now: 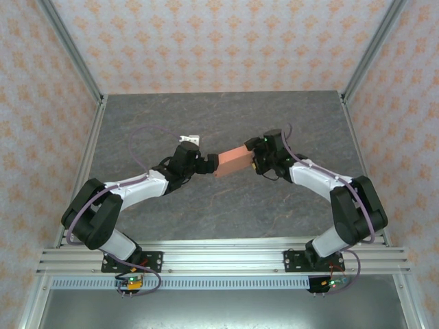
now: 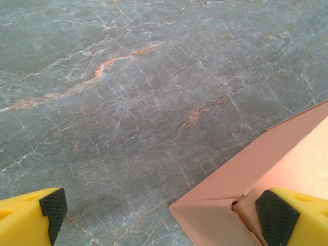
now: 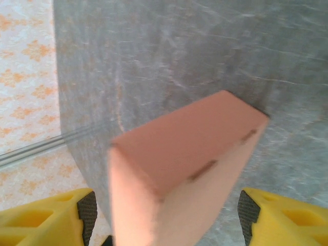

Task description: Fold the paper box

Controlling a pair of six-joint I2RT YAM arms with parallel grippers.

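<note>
All around the box (image 1: 232, 162), the big grey table (image 1: 226, 110) gives open room out to the flowery walls (image 1: 41, 103). Left of the box, the left gripper (image 1: 208, 164) is spread wide, one pad (image 2: 277, 215) by a corner. Right of the box, the right gripper (image 1: 256, 162) is spread around it, with gaps. Back and left of the box sits a white thing (image 1: 190, 138), too tiny to make out.

The top camera looks steeply down from above and behind the arm bases, taking in the whole bench (image 1: 226, 116). Each wrist camera sits close over the bench's middle, looking out between its own fingers (image 2: 51, 207) (image 3: 87, 210). All three views share the box (image 1: 231, 162) (image 2: 287, 164) (image 3: 195, 138) there.
</note>
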